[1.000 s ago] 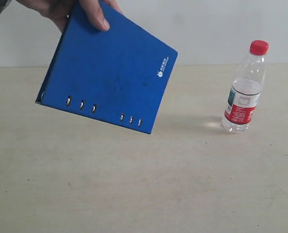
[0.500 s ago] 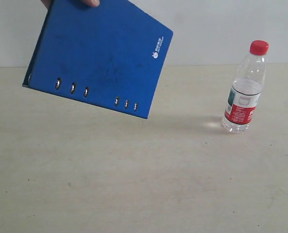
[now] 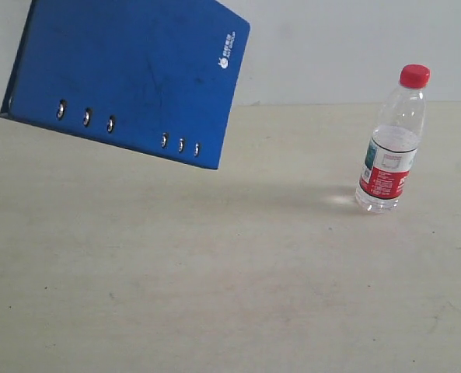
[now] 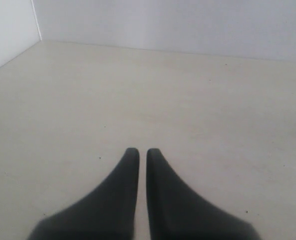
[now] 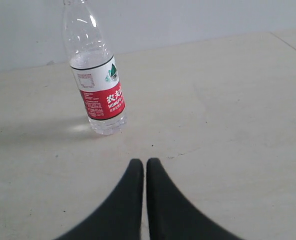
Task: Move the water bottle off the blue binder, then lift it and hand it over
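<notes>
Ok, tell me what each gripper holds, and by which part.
Nothing. The left gripper and right gripper are shut, empty; the bottle stands free. What holds the binder is out of view.

Binder [image 3: 125,78] in air at upper left of exterior view, tilted, clear of table [image 3: 230,295]; slotted edge lowest, top edge cut by frame. Water bottle [image 3: 392,140] upright on table at right, well apart from binder. Wall [image 3: 354,47] behind table. Right fingers [image 5: 135,172] over table, bottle ahead, apart. Left fingers [image 4: 132,160] over table.
</notes>
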